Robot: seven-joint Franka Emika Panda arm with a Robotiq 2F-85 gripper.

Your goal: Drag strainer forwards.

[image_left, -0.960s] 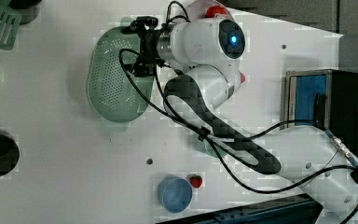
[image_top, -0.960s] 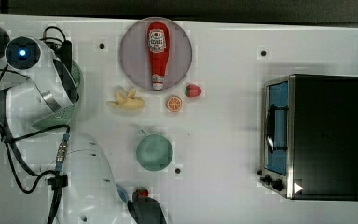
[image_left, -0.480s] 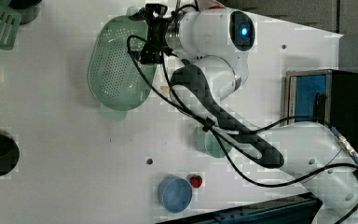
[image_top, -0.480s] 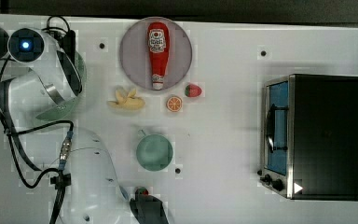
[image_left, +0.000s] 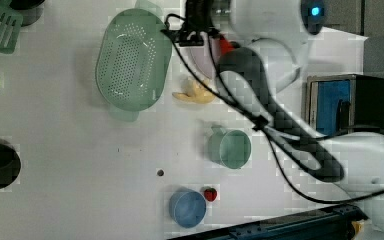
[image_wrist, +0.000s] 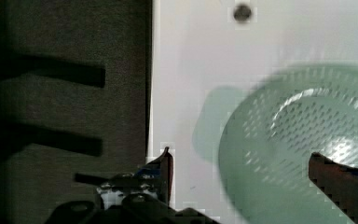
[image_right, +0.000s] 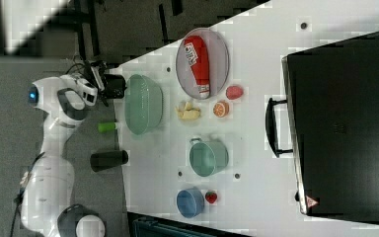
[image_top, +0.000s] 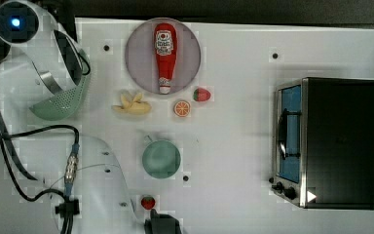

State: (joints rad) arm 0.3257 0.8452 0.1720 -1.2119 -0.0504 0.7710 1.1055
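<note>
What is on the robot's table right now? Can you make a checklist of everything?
Surface: white table, small holes in it.
Job's things: mint strainer, upright, beside the banana.
Clutter: ketchup bottle on plate; orange slice; two strawberries; green cup; blue cup; oven.
Claw: claw open, holding nothing.
Cables: black cable along the arm.
Surroundings: dark floor.

white table [image_top: 233, 204], dark floor [image_right: 39, 39]
</note>
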